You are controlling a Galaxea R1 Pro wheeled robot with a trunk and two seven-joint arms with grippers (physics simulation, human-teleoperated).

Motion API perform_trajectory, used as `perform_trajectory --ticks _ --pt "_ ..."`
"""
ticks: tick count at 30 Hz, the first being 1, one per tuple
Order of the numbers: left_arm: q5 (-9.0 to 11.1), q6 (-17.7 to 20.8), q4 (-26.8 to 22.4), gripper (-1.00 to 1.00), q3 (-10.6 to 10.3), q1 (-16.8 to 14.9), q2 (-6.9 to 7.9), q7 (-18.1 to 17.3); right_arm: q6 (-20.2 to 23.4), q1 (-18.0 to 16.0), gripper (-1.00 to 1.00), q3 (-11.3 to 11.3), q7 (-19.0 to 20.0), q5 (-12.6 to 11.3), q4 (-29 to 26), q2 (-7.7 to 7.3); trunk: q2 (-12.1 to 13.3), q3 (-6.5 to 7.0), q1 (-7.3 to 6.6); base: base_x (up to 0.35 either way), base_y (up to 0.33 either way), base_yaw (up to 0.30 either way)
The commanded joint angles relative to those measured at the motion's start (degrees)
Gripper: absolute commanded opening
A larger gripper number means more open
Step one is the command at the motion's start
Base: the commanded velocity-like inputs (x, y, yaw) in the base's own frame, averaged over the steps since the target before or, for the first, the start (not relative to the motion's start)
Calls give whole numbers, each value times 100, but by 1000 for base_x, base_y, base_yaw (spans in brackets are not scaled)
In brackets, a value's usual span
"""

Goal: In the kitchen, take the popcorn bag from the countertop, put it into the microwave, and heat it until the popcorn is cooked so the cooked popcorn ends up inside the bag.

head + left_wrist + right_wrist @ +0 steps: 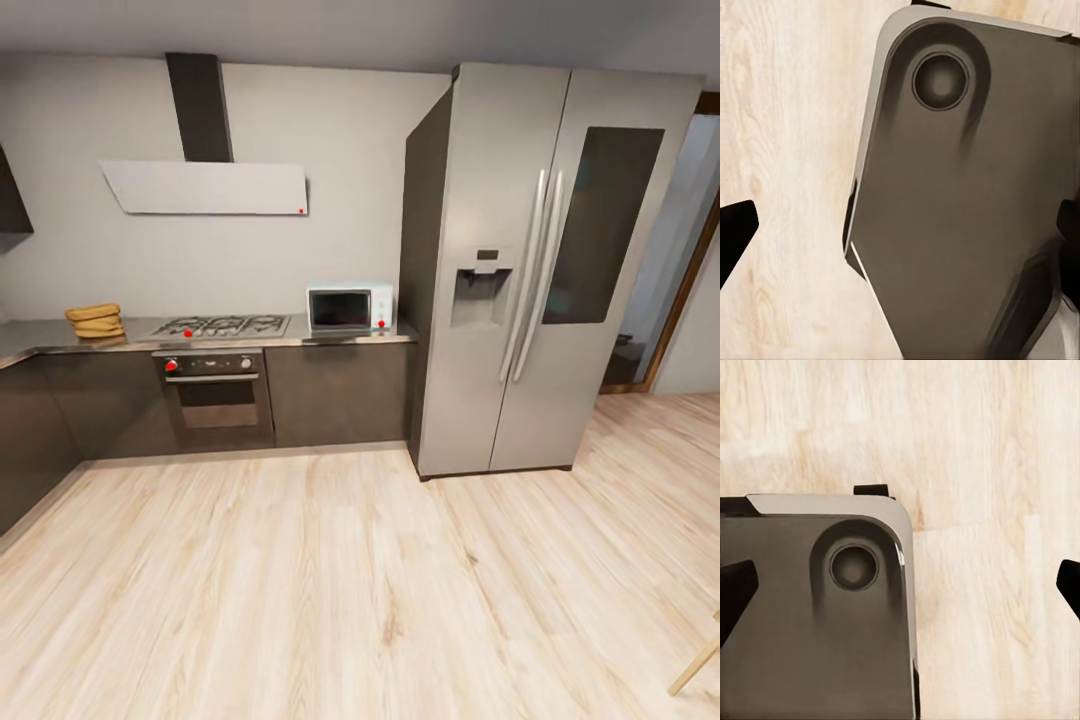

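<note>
On the countertop (300, 335), left of the fridge (530, 270), the microwave (349, 306) is sitting; the popcorn bag (96, 321) is lying well left, beyond the hob (222, 326). Both grippers' fingers (735, 232) (735, 592) are hanging spread wide over the floor (330, 590), holding nothing.

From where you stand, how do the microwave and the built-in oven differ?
The microwave is small, pale blue and stands on the countertop beside the fridge; the oven is black, larger and set into the cabinets under the hob. Both have dark glass doors, shut, and red controls.
</note>
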Motion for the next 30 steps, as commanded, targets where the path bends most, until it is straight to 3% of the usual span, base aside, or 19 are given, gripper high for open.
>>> perform_trajectory --ticks 1,30 --pt "1 -1 -7 100 24 1 -1 2 -29 -4 100 -31 -1 -4 4 2 38 13 -23 0 0 0" --pt "1 -3 -12 100 24 1 -10 2 -35 -6 100 -20 2 -6 3 10 1202 534 -660 0 0 0"
